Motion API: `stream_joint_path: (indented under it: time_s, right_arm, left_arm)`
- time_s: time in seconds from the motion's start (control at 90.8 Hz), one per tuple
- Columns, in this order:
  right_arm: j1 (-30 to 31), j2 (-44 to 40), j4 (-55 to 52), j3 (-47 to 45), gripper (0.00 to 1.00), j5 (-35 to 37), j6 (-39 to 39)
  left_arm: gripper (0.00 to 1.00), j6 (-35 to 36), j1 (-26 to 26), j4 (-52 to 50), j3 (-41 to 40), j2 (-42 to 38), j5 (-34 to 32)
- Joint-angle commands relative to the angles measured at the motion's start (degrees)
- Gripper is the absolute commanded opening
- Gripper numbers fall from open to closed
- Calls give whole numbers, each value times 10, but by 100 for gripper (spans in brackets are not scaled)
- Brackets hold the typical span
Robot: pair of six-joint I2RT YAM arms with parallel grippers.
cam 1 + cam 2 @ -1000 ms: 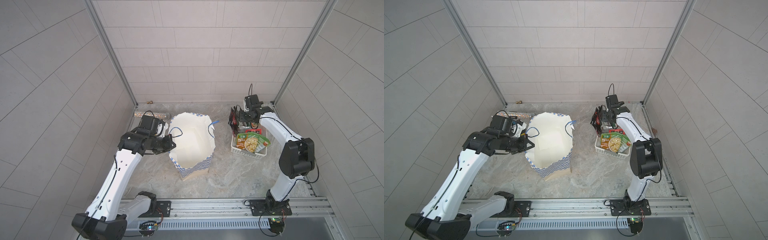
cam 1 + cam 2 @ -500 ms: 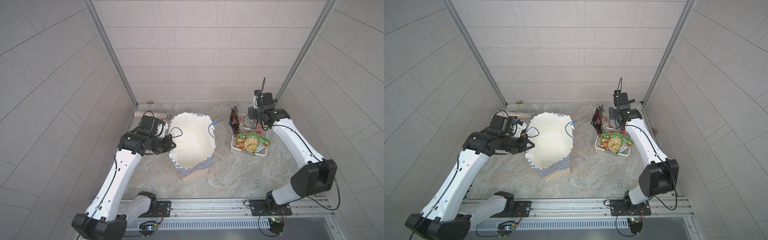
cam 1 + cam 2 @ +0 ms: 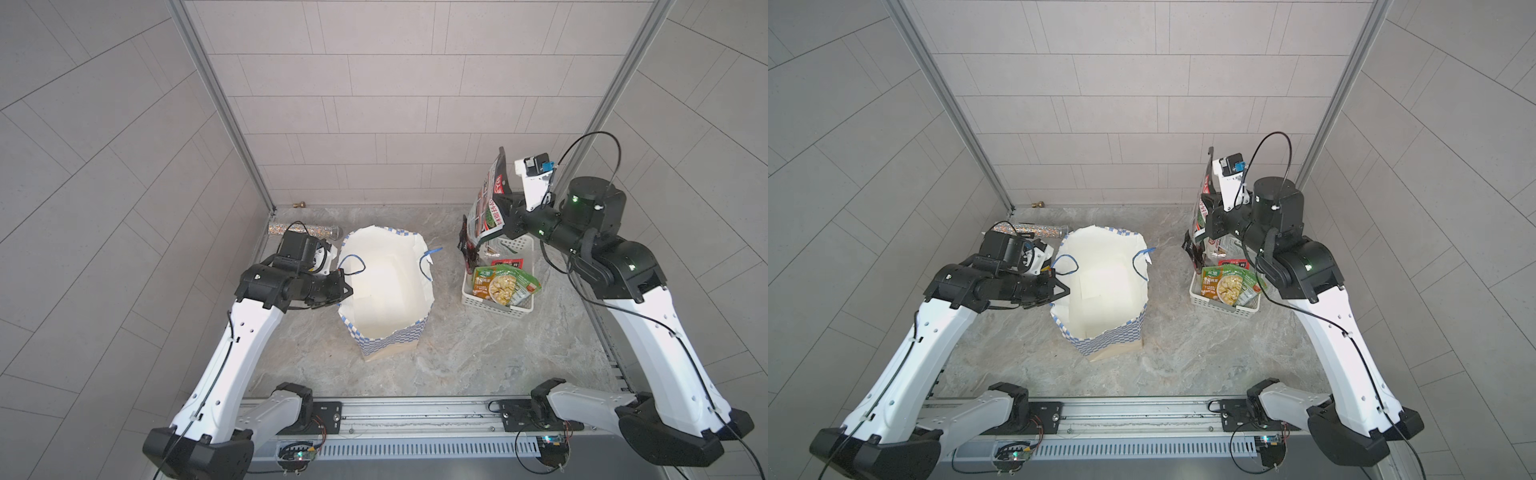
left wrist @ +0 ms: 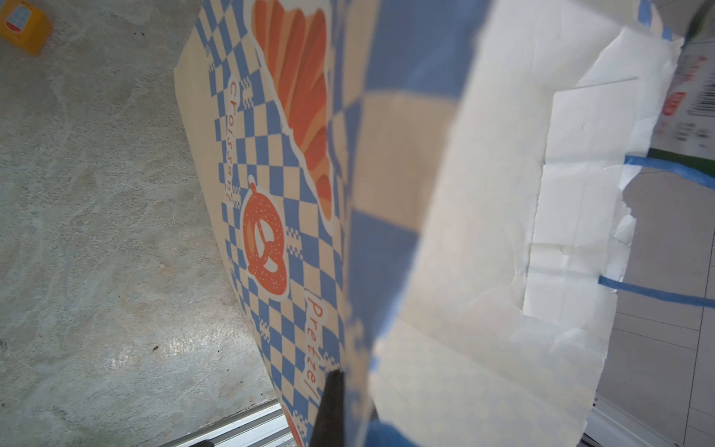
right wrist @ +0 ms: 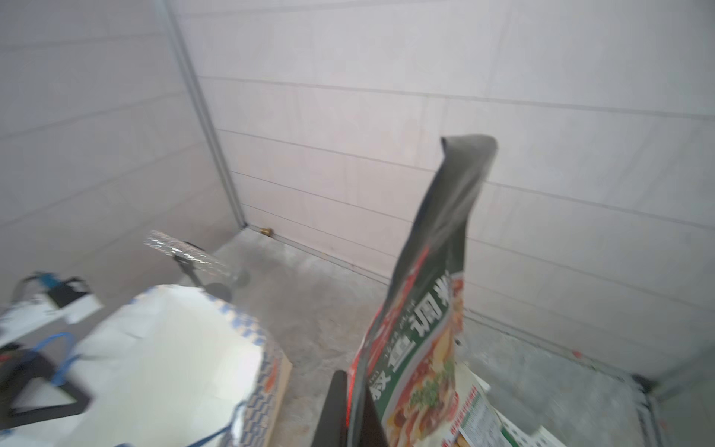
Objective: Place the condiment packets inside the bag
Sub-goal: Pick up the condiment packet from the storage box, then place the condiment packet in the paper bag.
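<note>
We find the right gripper (image 3: pixel 503 212) closed tight on one of the condiment packets, a black, red and green held packet (image 3: pixel 485 203). The jaws pinch the side edge of the packet about midway; it reaches both above and below the jaws, upright with a slight lean. The held packet hangs clear above the far end of the white basket (image 3: pixel 490 304), well apart from the bag (image 3: pixel 390 337). The left gripper (image 3: pixel 347 288) is clamped on the bag's left-side rim, and the bag stands open and upright.

In both top views we see the green-orange packet (image 3: pixel 1229 285) lying across the basket and a black packet (image 3: pixel 1192 250) standing at its edge. Neither wrist view shows these clearly.

The right wrist view adds the held packet's (image 5: pixel 425 309) printed face and a dark finger (image 5: pixel 337 406) pressed flat against it. The left wrist view adds the bag's (image 4: pixel 271 193) outer print, a croissant and a pretzel. It also shows a yellow block (image 4: pixel 23 25) on the table.
</note>
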Motion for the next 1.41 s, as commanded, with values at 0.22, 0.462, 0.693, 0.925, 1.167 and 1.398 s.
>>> stream_joint_path:
  time_s: [0.22, 0.462, 0.693, 0.925, 1.167, 1.398]
  right_arm:
    - [140, 72, 28, 207, 0, -74, 54]
    - [185, 153, 55, 281, 0, -197, 105]
    - [192, 206, 48, 321, 0, -237, 110]
    - [193, 211, 42, 248, 0, -261, 124]
    - [192, 130, 78, 59, 0, -242, 118]
    - [191, 110, 78, -28, 0, -224, 116]
  left_arm:
    - [0, 8, 3, 8, -5, -6, 15]
    - [0, 8, 3, 8, -3, -6, 17]
    - [0, 8, 3, 8, -7, -9, 17]
    - [0, 8, 3, 8, -6, -9, 16]
    - [0, 8, 2, 7, -8, -10, 16]
    - [0, 8, 3, 7, -7, -8, 16]
